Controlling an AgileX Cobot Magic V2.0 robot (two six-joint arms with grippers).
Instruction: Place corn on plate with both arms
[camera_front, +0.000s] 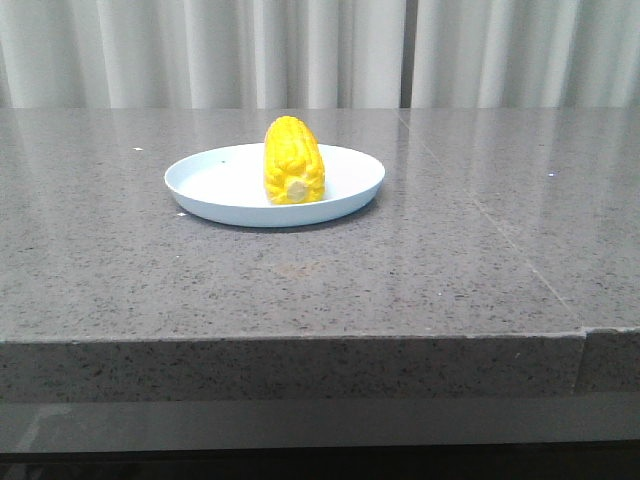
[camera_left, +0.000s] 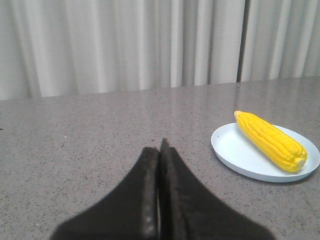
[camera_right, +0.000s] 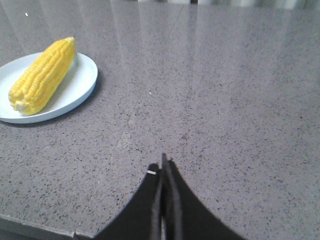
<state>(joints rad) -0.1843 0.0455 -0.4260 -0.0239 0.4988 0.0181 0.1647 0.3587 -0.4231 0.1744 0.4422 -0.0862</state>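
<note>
Over on the left side, the left gripper (camera_left: 160, 150) hangs above bare worktop (camera_front: 300, 290), its two dark fingers pressed flat together with nothing between them. From its wrist camera the plate sits well apart from it, off toward the middle of the stone.

Moving to the centre: there is the plate (camera_front: 215, 190), pale and shallow, resting on the worktop closer to the far edge than the near one, roughly midway between the left and right edges. And the corn (camera_front: 293, 160) lies right on it, inside the rim, stub end pointing toward the near edge and the tapered tip toward the curtain behind. It looks settled, not rocking, not overhanging.

On to the right: the right gripper (camera_right: 164, 172) is also pinched closed on nothing, poised over the worktop not far from the near edge, the plate and cob well clear of it.

So the read here: the placing looks done. Cob on plate, both arms clear and empty-handed. Nothing obvious is left, beyond perhaps parking the arms.
</note>
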